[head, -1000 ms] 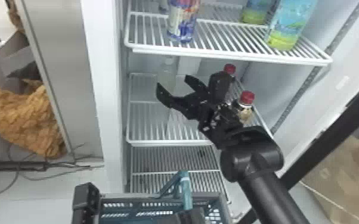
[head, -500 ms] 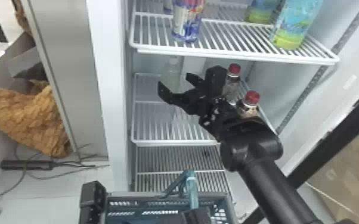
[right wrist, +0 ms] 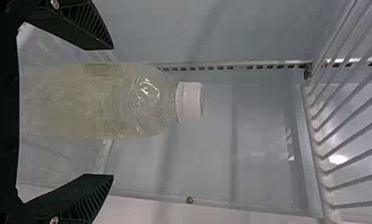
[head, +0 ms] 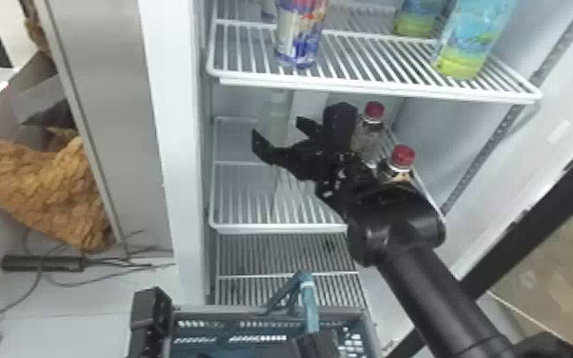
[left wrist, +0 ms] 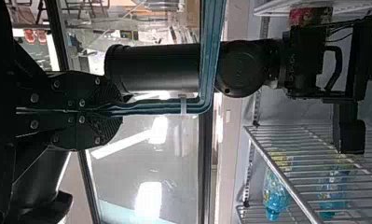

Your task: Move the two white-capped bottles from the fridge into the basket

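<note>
Shifted slightly toward the head view's left against the middle shelf (head: pixel 278 230), the right gripper (head: pixel 276 126) has parted jaws; the upright white-capped bottle (head: pixel 275 112) lies ahead, upper shelf (head: pixel 376 90) above, red-capped bottles (head: pixel 374 110) beside the palm. Left wrist view: left gripper (left wrist: pixel 120 112) clamped on basket handle (left wrist: pixel 190 106). Right wrist view: bottle between the jaws, cap (right wrist: pixel 189 100) beyond them

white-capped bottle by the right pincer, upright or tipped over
Upright: in the head view, the bottle has its cap on top and its body straight below, near the right pincer.
</note>
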You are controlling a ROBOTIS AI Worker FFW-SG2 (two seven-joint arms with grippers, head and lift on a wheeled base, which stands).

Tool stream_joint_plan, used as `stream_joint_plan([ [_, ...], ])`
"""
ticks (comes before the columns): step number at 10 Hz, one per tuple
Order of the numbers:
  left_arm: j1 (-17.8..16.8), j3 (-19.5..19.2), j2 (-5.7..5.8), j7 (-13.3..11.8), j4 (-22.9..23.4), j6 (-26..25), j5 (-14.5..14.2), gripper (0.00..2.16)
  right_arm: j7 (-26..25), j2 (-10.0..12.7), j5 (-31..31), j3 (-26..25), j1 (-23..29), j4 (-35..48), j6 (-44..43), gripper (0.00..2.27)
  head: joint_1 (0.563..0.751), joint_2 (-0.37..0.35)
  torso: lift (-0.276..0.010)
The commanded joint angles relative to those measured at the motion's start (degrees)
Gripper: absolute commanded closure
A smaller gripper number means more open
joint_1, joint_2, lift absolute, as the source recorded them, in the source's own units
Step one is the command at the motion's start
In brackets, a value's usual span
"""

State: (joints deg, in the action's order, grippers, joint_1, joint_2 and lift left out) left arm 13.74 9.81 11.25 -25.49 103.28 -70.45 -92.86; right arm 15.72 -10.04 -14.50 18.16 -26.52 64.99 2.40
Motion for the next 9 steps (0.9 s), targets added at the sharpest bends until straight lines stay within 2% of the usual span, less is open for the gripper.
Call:
stream_joint_plan([
  [1, -0.10, 0.02, 0.00, 0.00, -0.13, 0.00, 0.08, 1.12, 0.01, 0.11, -0.47, 1.49, -1.19, -1.93, -1.70, 0.06, 0.695, -0.194, -0.260],
  [3, -0.38, 0.13, -0.09, 0.00, -0.28, 0.00, 0.08, 1.12, -0.08, 0.20, -1.04, 2.41, -2.03, -3.61, -2.40, 0.11, 0.695, -0.185, -0.260],
  [4, -0.38, 0.13, -0.09, 0.00, -0.42, 0.00, -0.04, 1.12, -0.43, 0.20, -1.04, 2.41, -2.03, -3.47, -2.40, 0.24, 0.695, -0.182, -0.260],
  [6, -0.38, 0.25, 0.00, 0.00, -0.42, 0.00, -0.04, 1.12, -0.78, 0.20, -1.04, 2.41, -2.03, -3.61, -2.40, 0.75, 0.695, -0.182, -0.260],
  [9, 0.04, 0.25, 0.18, 0.00, -0.42, 0.00, -0.38, 1.12, -0.87, -0.07, -1.95, 2.41, -1.75, -3.61, -3.67, 0.81, 0.695, -0.184, -0.260],
])
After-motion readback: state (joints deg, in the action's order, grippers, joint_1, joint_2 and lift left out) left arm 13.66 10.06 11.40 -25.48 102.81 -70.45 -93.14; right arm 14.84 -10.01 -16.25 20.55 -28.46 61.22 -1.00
